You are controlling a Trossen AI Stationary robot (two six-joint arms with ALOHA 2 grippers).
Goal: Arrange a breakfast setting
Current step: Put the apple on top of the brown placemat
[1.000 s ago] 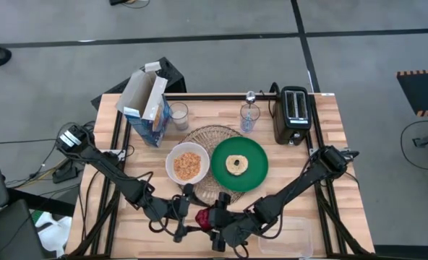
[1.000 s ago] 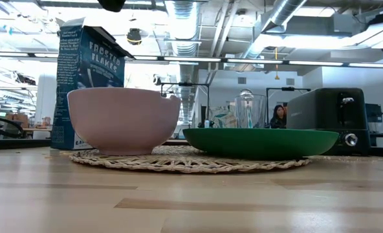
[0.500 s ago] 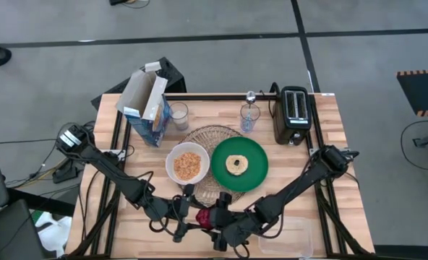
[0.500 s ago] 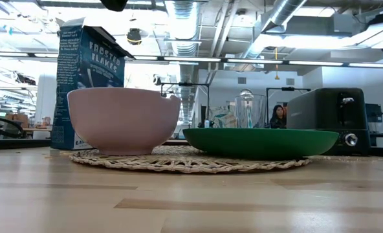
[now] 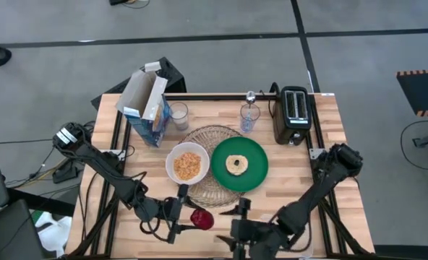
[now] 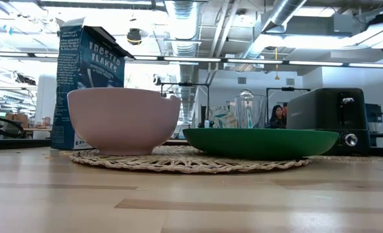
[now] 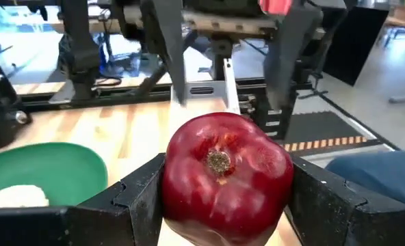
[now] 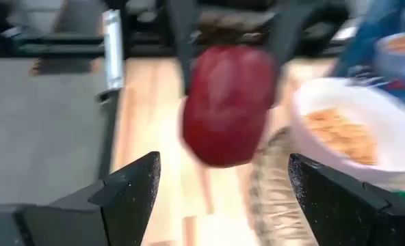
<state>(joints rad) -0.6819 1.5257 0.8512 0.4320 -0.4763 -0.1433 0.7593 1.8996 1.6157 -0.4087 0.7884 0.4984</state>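
**Kid:** Two claws, right? What are they doing?

**Me:** My left claw [image 5: 187, 217] is pinching the small red apple [image 5: 201, 218]. One finger [image 7: 127, 205] presses each side of it, near the front edge of the table [image 5: 322, 130]. My right claw [image 5: 237, 225] is just beside the apple, with its fingers spread wide and nothing between them.

**Kid:** Where is the apple next to?

**Me:** It is close in front of the round woven mat [image 5: 212, 134], not on it.

**Kid:** What sits on the mat?

**Me:** The white bowl [image 5: 187, 163] with cereal in it, and the green plate [image 5: 240, 165] right beside it. The bagel [image 5: 236, 164] lies in the middle of the plate.

**Kid:** And behind those?

**Me:** The blue-and-white cereal box [image 5: 147, 105] stands open at the back left. A clear glass [image 5: 178, 115] is just beside the box. Another clear glass [image 5: 249, 117] has the spoon [image 5: 250, 97] standing in it. The black toaster [image 5: 294, 114] is at the back right.
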